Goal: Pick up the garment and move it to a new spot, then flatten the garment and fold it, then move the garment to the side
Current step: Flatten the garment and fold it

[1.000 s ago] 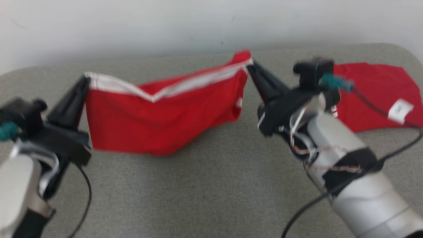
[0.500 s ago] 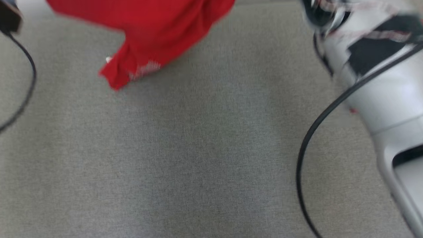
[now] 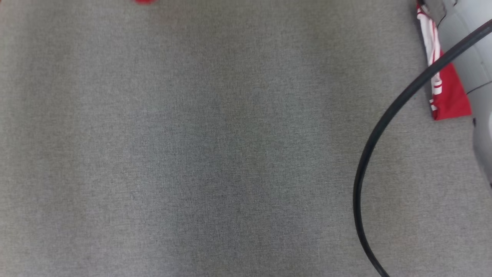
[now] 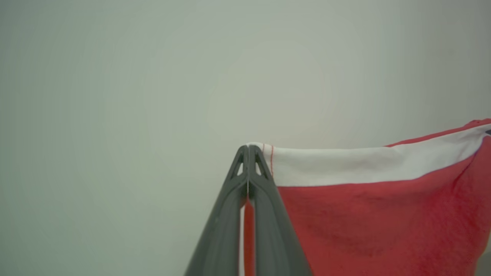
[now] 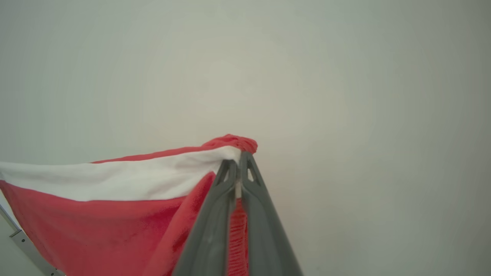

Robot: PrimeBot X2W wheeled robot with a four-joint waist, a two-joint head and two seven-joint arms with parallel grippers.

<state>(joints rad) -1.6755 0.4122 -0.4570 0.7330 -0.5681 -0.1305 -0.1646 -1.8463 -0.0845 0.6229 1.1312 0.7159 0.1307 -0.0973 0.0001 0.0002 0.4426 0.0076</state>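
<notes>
The garment (image 4: 368, 214) is red with a white band along its top edge. In the left wrist view it hangs against a pale wall, and my left gripper (image 4: 248, 147) is shut on one corner of the band. My right gripper (image 5: 239, 155) is shut on the opposite corner of the garment (image 5: 99, 218), where red cloth bunches over the fingertips. The band stretches between the two grips. In the head view a sliver of red (image 3: 145, 1) shows at the top edge.
The grey fabric-covered table (image 3: 200, 146) spreads across the head view. A black cable (image 3: 374, 138) curves over its right side beside my pale right forearm (image 3: 472, 50). A red cloth with white stripes (image 3: 446, 92) lies next to that forearm.
The head camera has tilted down, so the garment and both grippers have slid out past the top of that view. Both grips look unchanged.
</notes>
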